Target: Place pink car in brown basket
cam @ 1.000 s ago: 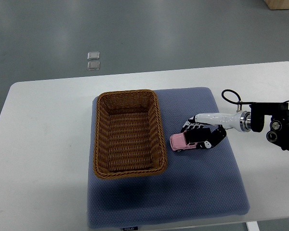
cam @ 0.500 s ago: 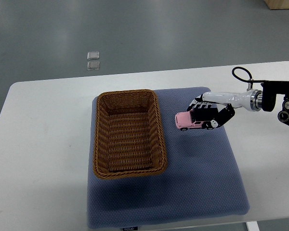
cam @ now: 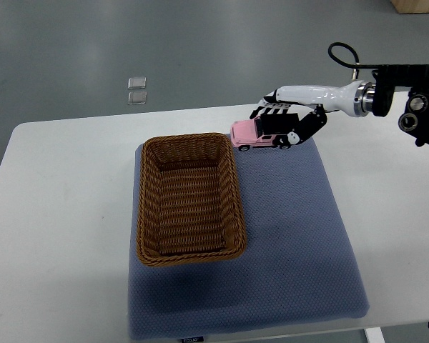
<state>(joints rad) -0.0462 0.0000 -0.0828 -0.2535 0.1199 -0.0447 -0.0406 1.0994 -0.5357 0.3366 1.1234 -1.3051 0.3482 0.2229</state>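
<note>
Your right hand (cam: 286, 123) comes in from the right edge of the top view, and its black and white fingers (cam: 300, 131) are closed around the pink car (cam: 252, 134), so the hand is grasping it. The fingers cover the rear part of the car, and you see only its front half and one side clearly; the wheels on the far side are hidden. The car is held in the air, just beside the far right corner of the brown basket (cam: 188, 198), and it is not inside the basket. You cannot tell from this steep view how high the car is above the mat. The white forearm (cam: 318, 93) leads back to a black wrist unit (cam: 407, 107), which is cut off by the right edge of the picture, with a black cable loop (cam: 339, 51) above it. The basket stands on a blue-grey mat (cam: 293, 236), with nothing to see in it, and its near wall hides a small strip of its floor. The mat lies on the white bench (cam: 64, 214), and the front edge of the mat is cut a little by the bottom of the picture. On the grey floor behind the bench you see two small clear squares (cam: 138, 89), too small to identify.
</note>
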